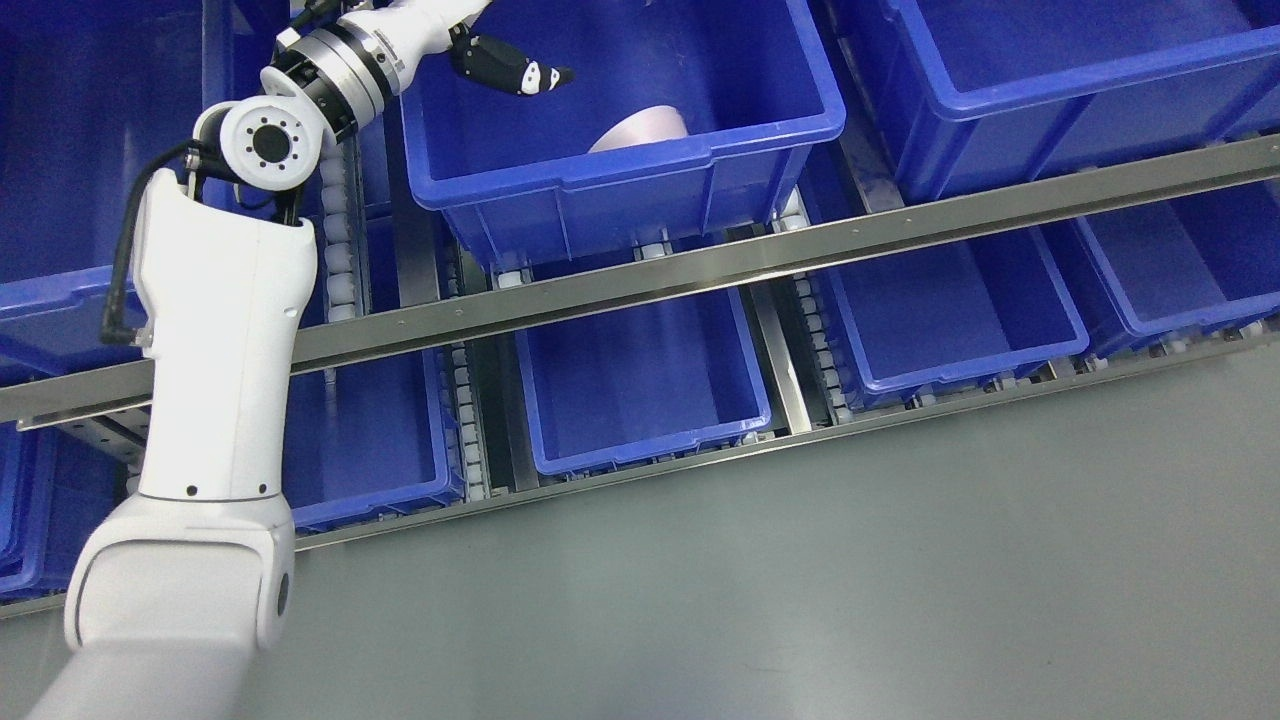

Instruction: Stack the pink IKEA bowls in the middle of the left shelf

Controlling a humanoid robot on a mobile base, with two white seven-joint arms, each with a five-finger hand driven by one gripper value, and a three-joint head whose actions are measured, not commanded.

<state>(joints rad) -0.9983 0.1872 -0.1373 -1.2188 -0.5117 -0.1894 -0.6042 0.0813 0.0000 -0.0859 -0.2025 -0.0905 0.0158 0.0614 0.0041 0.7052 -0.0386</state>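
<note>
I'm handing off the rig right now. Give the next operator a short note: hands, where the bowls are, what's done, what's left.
Left hand: reaching into the upper blue bin, above its floor, holding nothing; whether its fingers are open is unclear.
Right hand: out of view.
Pink bowl: in that bin near the front wall, mostly hidden by the rim; whether it is one bowl or a stack cannot be told.
Done: at least one bowl binned.
Left: confirm the stack, withdraw the arm.

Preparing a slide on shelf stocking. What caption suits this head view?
Left hand reaches into a blue bin on the shelf, above a pink bowl lying by the bin's front wall.
</note>
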